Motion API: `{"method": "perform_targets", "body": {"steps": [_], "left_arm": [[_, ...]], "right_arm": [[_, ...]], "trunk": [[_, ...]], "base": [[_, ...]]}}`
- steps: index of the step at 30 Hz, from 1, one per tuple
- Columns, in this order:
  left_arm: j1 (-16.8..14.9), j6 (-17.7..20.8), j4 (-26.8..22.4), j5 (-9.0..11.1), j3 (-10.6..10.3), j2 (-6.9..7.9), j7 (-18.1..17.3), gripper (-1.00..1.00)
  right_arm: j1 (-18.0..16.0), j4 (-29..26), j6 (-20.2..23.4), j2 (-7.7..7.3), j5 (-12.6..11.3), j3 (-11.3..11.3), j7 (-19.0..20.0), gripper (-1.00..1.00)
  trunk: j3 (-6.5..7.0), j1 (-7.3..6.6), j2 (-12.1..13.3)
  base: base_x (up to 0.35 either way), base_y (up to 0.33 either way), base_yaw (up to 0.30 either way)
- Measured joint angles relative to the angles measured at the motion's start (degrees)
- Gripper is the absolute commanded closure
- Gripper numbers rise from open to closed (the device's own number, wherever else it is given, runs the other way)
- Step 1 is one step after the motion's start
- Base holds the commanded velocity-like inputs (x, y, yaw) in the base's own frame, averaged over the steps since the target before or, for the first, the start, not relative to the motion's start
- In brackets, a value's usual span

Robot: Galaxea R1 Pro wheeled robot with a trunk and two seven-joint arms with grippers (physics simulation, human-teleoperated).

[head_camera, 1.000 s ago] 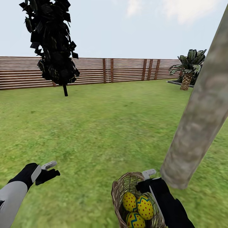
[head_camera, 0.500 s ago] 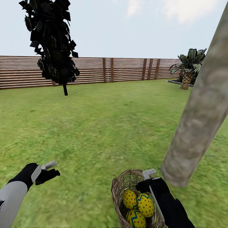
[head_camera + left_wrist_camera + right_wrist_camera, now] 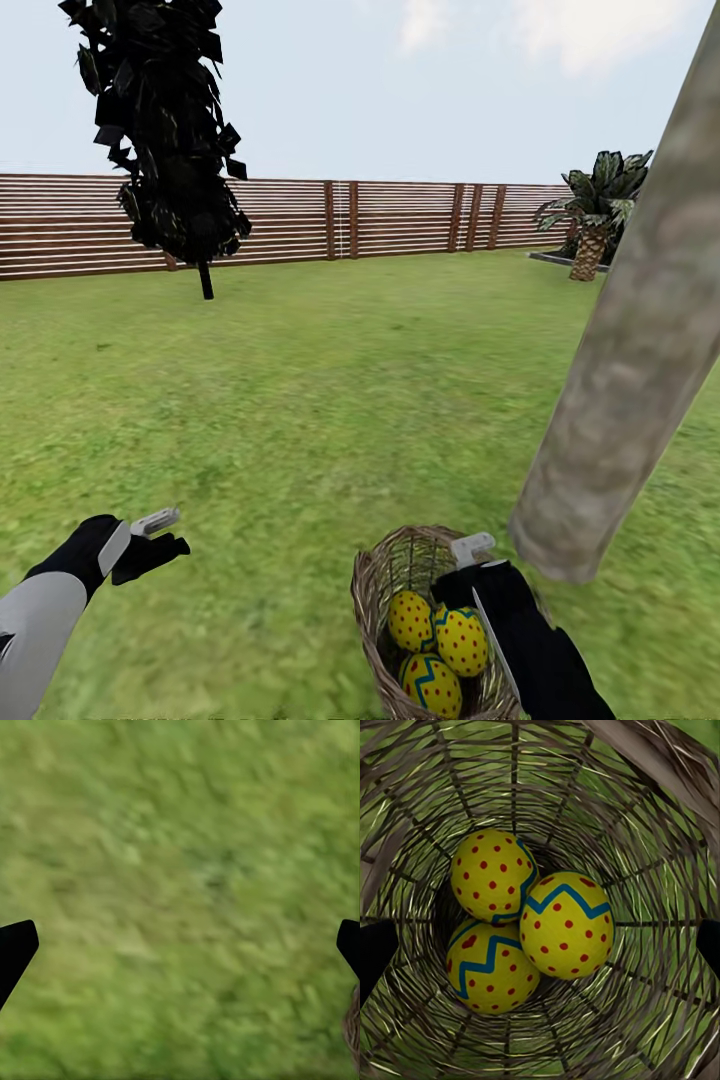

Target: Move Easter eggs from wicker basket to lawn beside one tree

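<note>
The right gripper [image 3: 470,560] hung at the far right rim of the wicker basket [image 3: 385,585], its black fingers spread wide; in the right wrist view both fingertips [image 3: 375,956] sat at opposite edges of the frame with nothing between them but the basket's open mouth. Inside, at the bottom of the deep open weave [image 3: 660,817], lay the three Easter eggs touching one another: one [image 3: 493,875] against the far wall, one [image 3: 565,924] beside it with its blue zigzag band up, and one [image 3: 492,967] below them. From the head view the same eggs [image 3: 460,640] showed yellow with red dots, all in the basket.

The basket stood on the lawn [image 3: 320,400] at the near right, just beside the foot of the tree [image 3: 620,390], whose thick pale mottled trunk leaned up and out of the frame at the right.

The left gripper [image 3: 150,535] hovered over bare grass at the near left, well apart from the basket, also spread wide, holding nothing; its wrist view showed the two dark fingertips [image 3: 15,949] at the frame's edges over blurred grass [image 3: 180,885].

Farther off stood a thin-trunked dark tree [image 3: 170,140] at the far left, a brown slat fence [image 3: 400,220] across the back, and a palm [image 3: 595,215] at the far right
</note>
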Motion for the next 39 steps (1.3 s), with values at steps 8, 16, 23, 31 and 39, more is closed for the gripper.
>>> {"method": "perform_targets", "body": {"steps": [8, 16, 23, 31, 39], "left_arm": [[0.0, 0.0, 0.0, -0.1, 0.0, -0.80, 0.0, -1.00], [0.0, -0.1, 0.0, -0.1, 0.0, -0.99, 0.2, -1.00], [0.0, 0.0, 0.0, -0.1, 0.0, -0.98, 0.2, -1.00], [0.0, 0.0, 0.0, -0.1, 0.0, -0.97, 0.2, -1.00], [0.0, -0.1, 0.0, -0.1, 0.0, -0.97, 0.2, -1.00]], "right_arm": [[0.0, 0.1, -2.6, -0.09, 0.1, 0.0, -0.7, -1.00], [0.0, -0.4, -3.3, -0.18, 0.1, 0.0, -1.8, -1.00], [0.0, -0.5, -3.2, -0.27, 0.1, 0.0, -2.4, -1.00], [0.0, -0.7, -3.2, -0.30, 0.1, 0.0, -2.8, -1.00], [0.0, -1.0, -3.1, -0.36, 0.1, 0.0, -2.9, -1.00]], "trunk": [[-1.44, 1.76, -3.2], [-2.87, 3.52, -6.4], [-4.13, 5.05, -9.2], [-5.57, 6.81, -12.4], [-7.08, 8.21, -14.9]], "base": [[0.000, 0.000, 0.000], [0.000, 0.000, 0.000], [0.000, 0.000, 0.000], [0.000, 0.000, 0.000], [0.000, 0.000, 0.000]]}}
